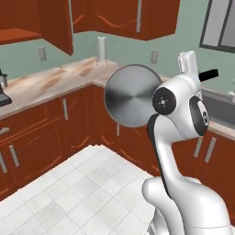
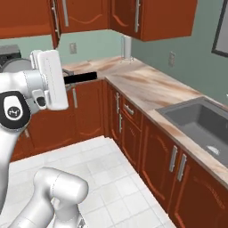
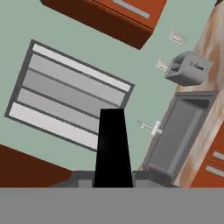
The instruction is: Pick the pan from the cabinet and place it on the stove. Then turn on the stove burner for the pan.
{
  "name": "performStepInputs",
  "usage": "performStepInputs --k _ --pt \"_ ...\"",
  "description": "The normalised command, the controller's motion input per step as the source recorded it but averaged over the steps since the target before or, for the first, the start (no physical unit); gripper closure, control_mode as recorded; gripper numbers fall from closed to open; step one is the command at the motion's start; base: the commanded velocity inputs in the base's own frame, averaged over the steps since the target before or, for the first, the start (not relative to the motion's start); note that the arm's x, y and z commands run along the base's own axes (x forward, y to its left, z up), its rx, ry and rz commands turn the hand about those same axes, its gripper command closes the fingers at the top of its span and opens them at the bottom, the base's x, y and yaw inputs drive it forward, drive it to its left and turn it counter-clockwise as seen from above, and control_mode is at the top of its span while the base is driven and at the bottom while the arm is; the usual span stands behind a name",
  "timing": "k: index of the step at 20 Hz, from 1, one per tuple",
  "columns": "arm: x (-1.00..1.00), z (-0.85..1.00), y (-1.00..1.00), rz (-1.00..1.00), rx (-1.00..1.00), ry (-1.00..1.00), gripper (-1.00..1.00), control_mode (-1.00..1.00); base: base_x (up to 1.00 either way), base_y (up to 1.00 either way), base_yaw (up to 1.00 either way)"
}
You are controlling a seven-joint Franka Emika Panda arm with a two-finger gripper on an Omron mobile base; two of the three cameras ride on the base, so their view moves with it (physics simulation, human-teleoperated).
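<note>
The pan, a round silver-grey disc, hangs tilted on edge in front of the arm, its flat bottom facing the left base camera. Its dark handle sticks out past the white hand. My gripper is shut on that handle, well above the floor and away from the counter. In the right base view the handle pokes out from the hand toward the counter corner. It fills the lower middle of the hand view as a black bar. The wall cabinet stands with a door swung open at the upper left. The stove is out of view.
An L-shaped marble counter runs over low red-brown cabinets. It carries a grey sink, a paper-towel roll, a toaster and a dark appliance. A window sits above the sink. White tile floor lies open below.
</note>
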Motion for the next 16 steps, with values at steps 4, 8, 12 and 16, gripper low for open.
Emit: performStepInputs --k 4,8,12,16 --pt "0.0 0.0 0.0 0.0 0.0 0.0 1.0 1.0 0.0 0.33 -0.41" --pt "0.0 0.0 0.0 0.0 0.0 0.0 1.0 1.0 -0.02 0.29 -0.43" --pt "0.0 0.0 0.0 0.0 0.0 0.0 1.0 1.0 -0.01 0.32 -0.43" --pt "0.0 0.0 0.0 0.0 0.0 0.0 1.0 1.0 0.0 0.29 -0.43"
